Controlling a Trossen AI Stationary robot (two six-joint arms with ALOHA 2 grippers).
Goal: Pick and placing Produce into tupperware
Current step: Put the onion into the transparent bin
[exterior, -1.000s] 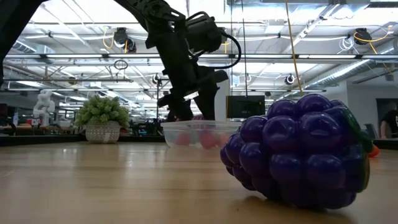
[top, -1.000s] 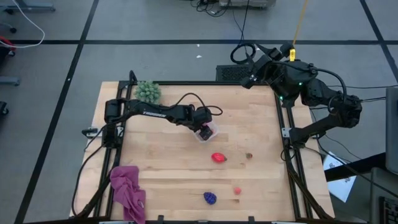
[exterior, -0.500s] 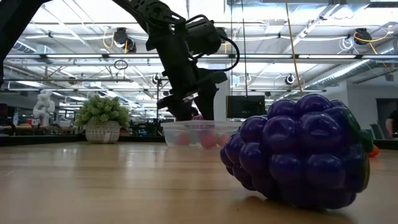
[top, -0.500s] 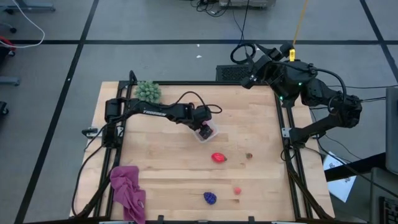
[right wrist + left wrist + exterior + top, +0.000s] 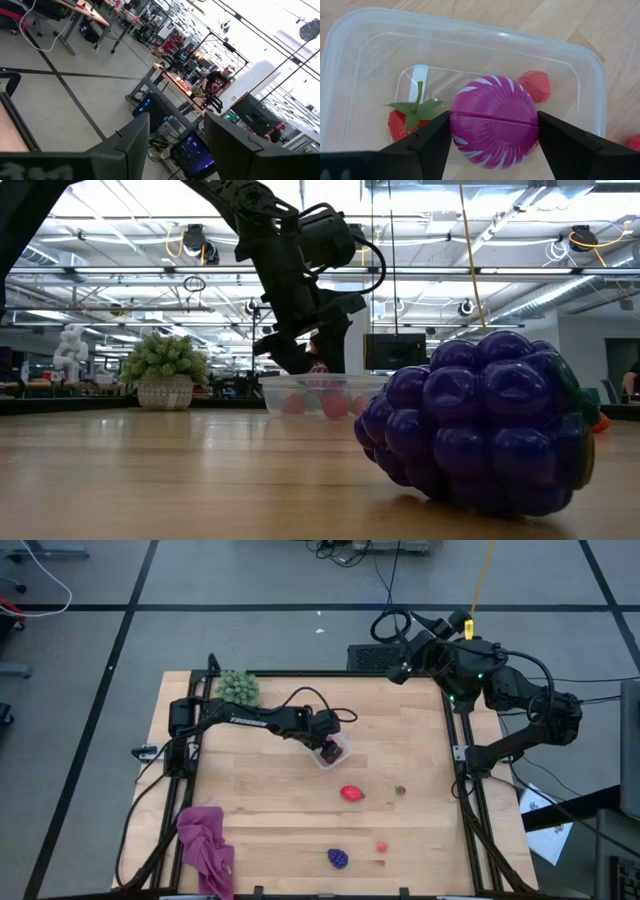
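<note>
Left wrist view: left gripper (image 5: 494,134) holds a magenta ball-shaped toy with pale stripes (image 5: 493,121), one dark finger (image 5: 434,145) pressed on each side of it. Directly beyond the fingers sits the tupperware (image 5: 590,75), clear plastic with rounded corners. Inside it, past the held toy, lie a red strawberry toy with green leaves (image 5: 402,121) next to one finger and a small round red toy (image 5: 536,85) nearer the other finger. Another bit of red (image 5: 633,142) shows outside the container wall, too cut off to identify.

High view: left gripper (image 5: 327,749) sits over the tupperware (image 5: 340,752) near the table's middle. Loose produce lies on the wooden table (image 5: 270,810) well apart from those fingers: a red piece (image 5: 350,793), a small brownish piece (image 5: 399,791), a tiny red piece (image 5: 381,846) and a purple grape cluster (image 5: 338,858). A spiky green plant (image 5: 238,687) stands at the far left corner, a magenta cloth (image 5: 206,845) lies at the near left edge.

Low view: the held toy (image 5: 318,366) hangs between the left fingers just above the container rim (image 5: 322,379); the grape cluster (image 5: 480,435) fills the foreground.

Right arm is folded off the table's far right corner, its gripper (image 5: 172,137) aimed at the room, with its fingers (image 5: 131,142) standing part-way apart and nothing between them.
</note>
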